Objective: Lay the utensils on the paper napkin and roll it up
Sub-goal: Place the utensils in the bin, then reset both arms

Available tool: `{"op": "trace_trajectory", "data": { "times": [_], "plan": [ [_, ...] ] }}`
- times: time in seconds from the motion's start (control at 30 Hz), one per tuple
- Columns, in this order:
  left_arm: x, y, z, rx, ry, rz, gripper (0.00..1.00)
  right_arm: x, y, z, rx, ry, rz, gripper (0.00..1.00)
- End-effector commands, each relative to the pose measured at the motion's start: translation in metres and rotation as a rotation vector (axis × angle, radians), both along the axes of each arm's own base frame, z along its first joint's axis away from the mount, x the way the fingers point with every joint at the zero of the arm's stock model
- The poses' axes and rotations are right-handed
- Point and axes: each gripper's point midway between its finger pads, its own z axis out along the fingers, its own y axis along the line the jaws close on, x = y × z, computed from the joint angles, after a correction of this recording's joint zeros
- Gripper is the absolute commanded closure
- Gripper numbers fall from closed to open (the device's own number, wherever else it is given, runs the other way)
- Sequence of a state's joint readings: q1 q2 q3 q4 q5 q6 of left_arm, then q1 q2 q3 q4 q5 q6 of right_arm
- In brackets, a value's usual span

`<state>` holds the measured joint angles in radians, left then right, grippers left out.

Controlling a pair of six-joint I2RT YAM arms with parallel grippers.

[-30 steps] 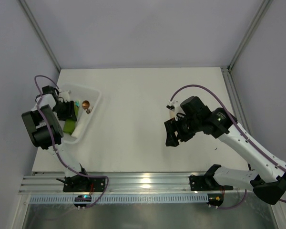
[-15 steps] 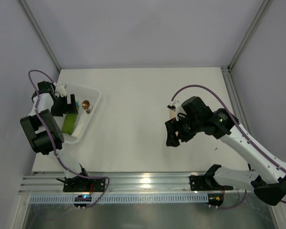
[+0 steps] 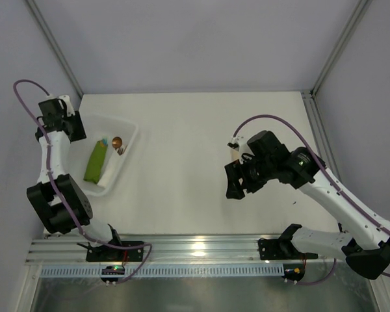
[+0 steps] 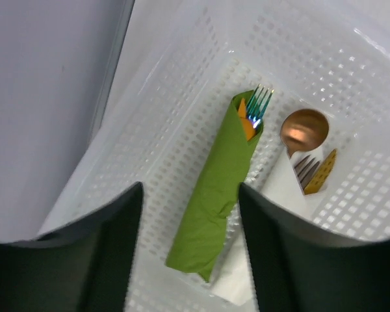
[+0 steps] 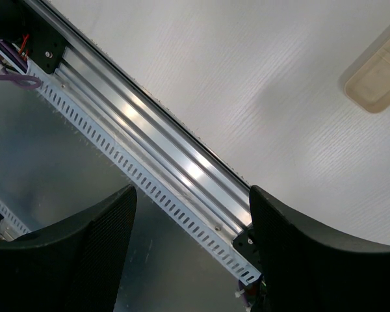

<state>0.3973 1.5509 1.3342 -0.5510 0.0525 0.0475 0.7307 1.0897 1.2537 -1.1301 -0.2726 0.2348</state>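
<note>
One napkin (image 4: 211, 201), olive green, lies rolled into a tube on the floor of one white perforated tray (image 4: 182, 84) at the table's (image 3: 182, 130) far left. Two utensil ends poke out of the roll's open top: iridescent fork tines (image 4: 260, 104) and an orange tip (image 4: 247, 127) just beneath them. Beside the roll in the same tray are three wrapped pieces: one copper spoon (image 4: 304, 129), one grey fork head (image 4: 304, 170) and one gold piece (image 4: 322, 172). All three stick out of a rolled white napkin (image 4: 279, 188).

There are two arms. The left arm reaches up and back along the left edge, and its end effector (image 4: 190, 195) hangs above the tray looking down on the roll, with both fingers (image 4: 110, 253) spread wide, touching nothing and holding nothing. The right arm bends in from the right, and its end effector (image 5: 192, 195) hovers over bare table near the middle-right, well apart from the tray. Its camera looks toward the metal rail (image 5: 162, 156) at the near edge, and its fingers (image 5: 325, 260) are likewise spread and empty
</note>
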Motion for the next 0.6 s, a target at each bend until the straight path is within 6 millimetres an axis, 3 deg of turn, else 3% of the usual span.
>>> {"op": "trace_trajectory", "data": {
  "times": [0.0,0.03,0.07,0.1,0.2,0.3,0.43,0.5,0.53,0.57],
  "plan": [
    [0.002,0.002,-0.002,0.0,0.033,0.052,0.55,0.008,0.006,0.016,0.032,-0.043,0.001,0.27],
    [0.001,0.0,-0.008,-0.027,0.047,0.073,0.79,0.009,0.006,0.015,0.032,-0.043,0.001,0.27],
    [-0.001,-0.006,-0.015,-0.064,0.07,0.061,0.94,0.009,0.007,0.014,0.031,-0.04,-0.001,0.27],
    [-0.004,-0.008,-0.025,-0.092,0.09,0.08,1.0,0.009,0.008,0.014,0.034,-0.038,0.004,0.27],
    [-0.011,-0.012,-0.041,-0.109,0.125,0.141,1.0,0.011,0.009,0.015,0.03,-0.04,0.002,0.27],
    [-0.006,-0.023,-0.035,-0.117,0.073,0.155,1.0,0.014,0.008,0.014,0.022,-0.048,-0.019,0.27],
    [0.012,-0.069,0.009,-0.14,-0.056,0.129,1.0,0.031,0.013,0.012,0.022,-0.071,-0.087,0.26],
    [0.019,-0.093,0.026,-0.179,-0.112,0.094,0.91,0.042,0.013,0.005,-0.004,-0.074,-0.136,0.22],
    [0.02,-0.107,0.042,-0.209,-0.16,0.086,0.77,0.053,0.01,0.002,-0.026,-0.093,-0.198,0.19],
    [0.021,-0.132,0.05,-0.226,-0.183,0.037,0.73,0.058,0.008,-0.001,-0.046,-0.1,-0.227,0.13]
  ]
}}
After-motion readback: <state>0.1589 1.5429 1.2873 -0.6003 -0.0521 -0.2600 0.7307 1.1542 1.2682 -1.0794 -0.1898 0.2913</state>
